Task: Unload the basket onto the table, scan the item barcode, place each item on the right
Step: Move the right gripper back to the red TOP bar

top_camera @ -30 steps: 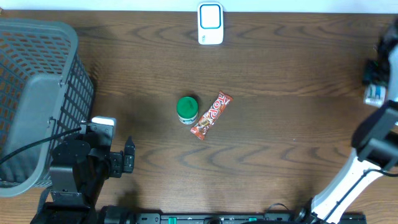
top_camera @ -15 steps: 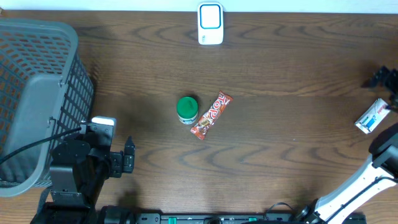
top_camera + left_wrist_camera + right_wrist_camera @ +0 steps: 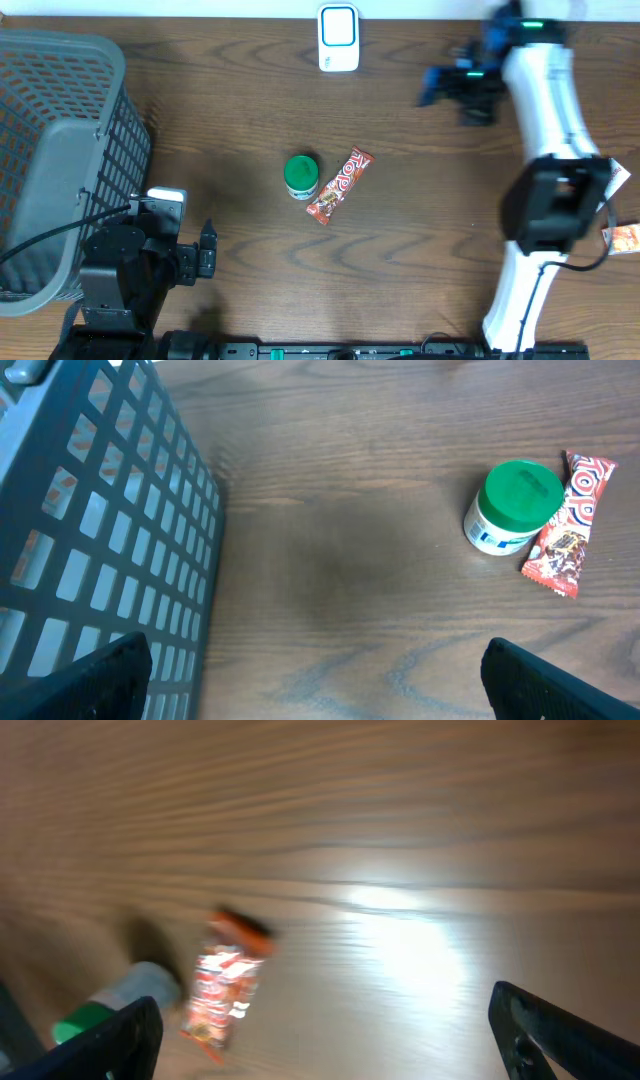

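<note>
- Overhead view: the right gripper [image 3: 455, 92] hangs over the far right part of the table [image 3: 220, 110], just right of the scanner [image 3: 338, 38], which stands at the far edge.
- Treat the right gripper as wide open and empty. Its wrist view is blurred, but it shows both fingers [image 3: 100, 1040] at the bottom corners with nothing held between them.
- The left gripper [image 3: 205, 250] is also wide open and empty. It hangs high at the near left, beside the basket [image 3: 60, 150].
- Find the candy bar [image 3: 339, 185] flat at the table centre, touching or just beside the green-lidded jar [image 3: 301, 176] on its left. You cannot tell from the task which of the two is meant.
- From the right gripper the bar lies toward the near left. From the left gripper it lies toward the far right.
- The bar's long axis runs diagonally, near-left end to far-right end. A grip across the short width is likely to call for a wrist turn.
- The right arm is clearly nearer the bar; it is also nearer the jar.
- The surface is bare dark wood, level, with open room on every side of the pair.
- A small box [image 3: 615, 175] and a packet [image 3: 625, 238] lie at the right edge, well apart from the centre.
</note>
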Controlling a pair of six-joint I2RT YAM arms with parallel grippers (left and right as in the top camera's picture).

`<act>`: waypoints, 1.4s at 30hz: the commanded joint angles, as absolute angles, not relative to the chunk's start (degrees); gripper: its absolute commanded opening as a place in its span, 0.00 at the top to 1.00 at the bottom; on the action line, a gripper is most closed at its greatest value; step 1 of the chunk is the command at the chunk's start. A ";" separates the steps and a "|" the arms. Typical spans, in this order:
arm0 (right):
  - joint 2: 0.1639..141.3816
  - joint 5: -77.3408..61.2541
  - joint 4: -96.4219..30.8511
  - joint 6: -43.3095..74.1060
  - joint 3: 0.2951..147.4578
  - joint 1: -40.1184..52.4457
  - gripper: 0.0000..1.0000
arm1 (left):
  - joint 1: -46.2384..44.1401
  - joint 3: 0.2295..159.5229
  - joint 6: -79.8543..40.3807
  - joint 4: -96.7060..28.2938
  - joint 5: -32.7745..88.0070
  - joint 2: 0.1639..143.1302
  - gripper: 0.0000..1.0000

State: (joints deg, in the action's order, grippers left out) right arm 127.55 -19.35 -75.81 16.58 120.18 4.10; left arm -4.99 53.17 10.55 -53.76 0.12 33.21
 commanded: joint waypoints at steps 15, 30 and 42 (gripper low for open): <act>136.77 -11.79 -66.52 38.85 114.48 24.56 0.28 | -5.17 53.74 11.09 -53.76 0.45 32.84 0.01; 139.33 -9.34 -75.55 38.52 114.54 24.34 0.25 | -5.17 53.74 11.09 -53.78 0.45 32.84 0.01; 137.93 -11.44 -77.76 46.24 114.26 27.07 0.01 | -5.17 53.74 11.09 -53.78 0.45 32.84 0.01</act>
